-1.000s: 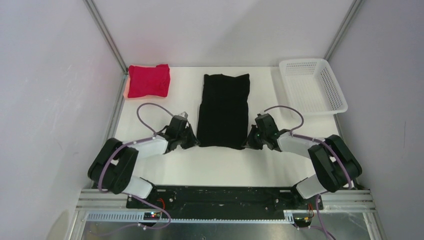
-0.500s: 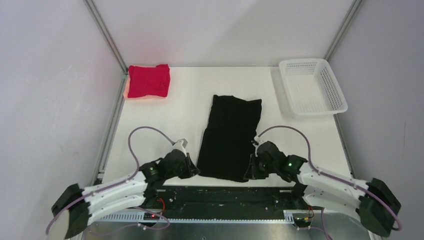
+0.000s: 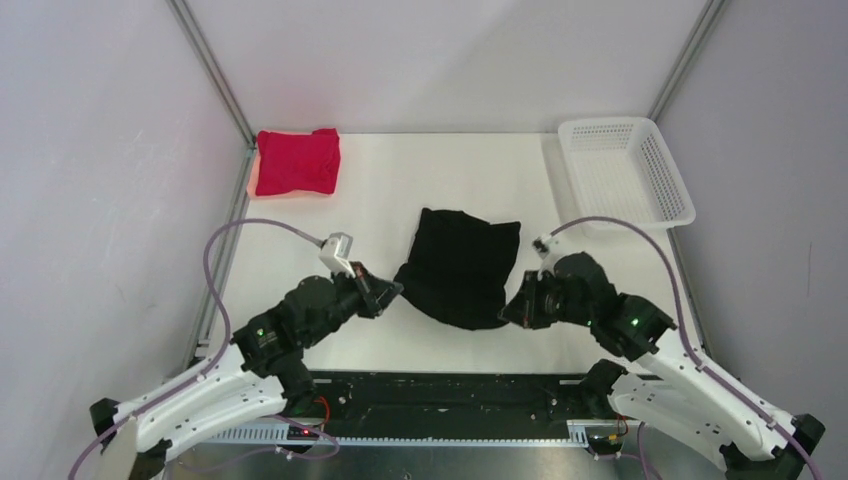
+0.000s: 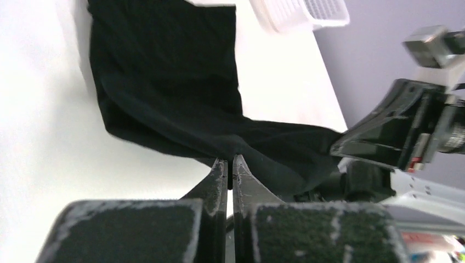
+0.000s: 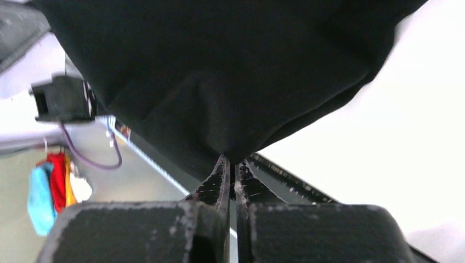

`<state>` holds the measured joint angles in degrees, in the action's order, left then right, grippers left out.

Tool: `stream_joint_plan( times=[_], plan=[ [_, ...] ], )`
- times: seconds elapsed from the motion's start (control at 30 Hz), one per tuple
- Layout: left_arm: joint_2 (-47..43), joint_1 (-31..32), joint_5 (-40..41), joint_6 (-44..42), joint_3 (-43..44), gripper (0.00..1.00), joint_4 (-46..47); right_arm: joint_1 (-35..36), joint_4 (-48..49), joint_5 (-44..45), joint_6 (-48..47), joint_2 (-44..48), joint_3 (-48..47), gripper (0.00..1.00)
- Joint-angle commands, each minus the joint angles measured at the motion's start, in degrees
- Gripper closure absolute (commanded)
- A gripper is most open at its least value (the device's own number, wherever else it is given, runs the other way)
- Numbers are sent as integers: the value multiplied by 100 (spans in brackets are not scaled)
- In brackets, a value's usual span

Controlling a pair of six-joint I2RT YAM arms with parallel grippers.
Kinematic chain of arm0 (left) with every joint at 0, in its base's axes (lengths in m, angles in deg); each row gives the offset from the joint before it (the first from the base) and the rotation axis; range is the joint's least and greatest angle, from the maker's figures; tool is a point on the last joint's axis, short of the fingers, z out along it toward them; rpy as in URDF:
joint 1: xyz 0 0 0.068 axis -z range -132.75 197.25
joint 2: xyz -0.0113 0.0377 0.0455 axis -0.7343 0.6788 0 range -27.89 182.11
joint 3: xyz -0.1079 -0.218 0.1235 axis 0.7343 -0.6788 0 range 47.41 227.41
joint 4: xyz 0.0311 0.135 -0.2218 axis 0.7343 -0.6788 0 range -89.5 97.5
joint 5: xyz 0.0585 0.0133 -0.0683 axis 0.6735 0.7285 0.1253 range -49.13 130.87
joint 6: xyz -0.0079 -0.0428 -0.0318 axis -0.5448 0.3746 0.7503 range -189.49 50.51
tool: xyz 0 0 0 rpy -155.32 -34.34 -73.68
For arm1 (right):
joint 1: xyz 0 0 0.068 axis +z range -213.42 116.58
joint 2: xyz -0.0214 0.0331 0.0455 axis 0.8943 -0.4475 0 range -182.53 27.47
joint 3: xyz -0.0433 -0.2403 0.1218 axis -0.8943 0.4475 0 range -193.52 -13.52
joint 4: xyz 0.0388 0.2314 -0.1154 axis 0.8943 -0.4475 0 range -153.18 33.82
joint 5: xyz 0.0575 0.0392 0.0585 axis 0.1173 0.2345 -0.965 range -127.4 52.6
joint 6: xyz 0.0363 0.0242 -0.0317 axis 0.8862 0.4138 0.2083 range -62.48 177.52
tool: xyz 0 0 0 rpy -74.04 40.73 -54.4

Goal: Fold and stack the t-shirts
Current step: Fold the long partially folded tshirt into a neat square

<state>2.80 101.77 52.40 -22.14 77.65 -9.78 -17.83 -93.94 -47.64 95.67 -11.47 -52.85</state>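
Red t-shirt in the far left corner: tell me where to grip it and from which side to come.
Probably best to grip the red t-shirt at its near right corner, coming from the near right over the table. It lies folded flat, its left and far edges close to the frame rail and back wall; the near and right edges face open table.

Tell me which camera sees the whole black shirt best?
The top camera: only it shows the whole black t-shirt, edge to edge. The left wrist view shows part of it, with a corner pinched in the left gripper. The right wrist view shows only dark cloth bunched above the right gripper, which is pinching it.
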Motion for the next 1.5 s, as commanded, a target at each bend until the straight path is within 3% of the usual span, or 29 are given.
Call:
stream_joint_plan(
  times=[0.0, 0.1, 0.2, 0.33, 0.73, 1.03, 1.23, 1.3, 1.33, 1.37, 1.4, 1.43, 1.47],
  plan=[
    [901, -51, 1100, -752, 844, 100, 102, -636, -427, 487, -616, -274, -876, 100],
    [1773, -353, 1347, -927, 1500, 100, 98, -1132, -2, 364, -679, -546, -954, 100],
    [2444, -1070, 982, -975, 1852, 100, 119, -1793, 467, -4, -689, -896, -983, 100],
    [3087, -1507, 850, -1130, 2245, 100, 223, -2457, 981, -484, -690, -1479, -1071, 100],
    [5370, -2333, 94, -1510, 3687, 100, 435, -3299, 1939, -635, -784, -2950, -1473, 100],
    [7166, -2810, -404, -1619, 4648, 100, 425, -3686, 2724, -915, -761, -4800, -1978, 100],
    [8191, -2908, -778, -1923, 5418, 100, 417, -3742, 3103, -406, -658, -5578, -2263, 100],
    [8405, -2956, -991, -1934, 5572, 91, 418, -3769, 3095, -358, -644, -5839, -2454, 91],
    [8491, -2998, -1079, -1950, 5612, 69, 418, -3781, 3084, -413, -669, -5997, -2517, 88],
    [8507, -3021, -1165, -1967, 5692, 57, 423, -3783, 3062, -433, -691, -6061, -2654, 87],
    [8515, -3047, -1253, -2013, 5733, 34, 415, -3793, 3024, -415, -725, -6165, -2735, 76],
    [8497, -3059, -1282, -2038, 5827, 20, 417, -3793, 2891, -394, -763, -6212, -2891, 63],
    [8431, -3072, -1396, -2101, 5875, 5, 418, -3794, 2815, -330, -817, -6204, -2964, 33]
  ],
)
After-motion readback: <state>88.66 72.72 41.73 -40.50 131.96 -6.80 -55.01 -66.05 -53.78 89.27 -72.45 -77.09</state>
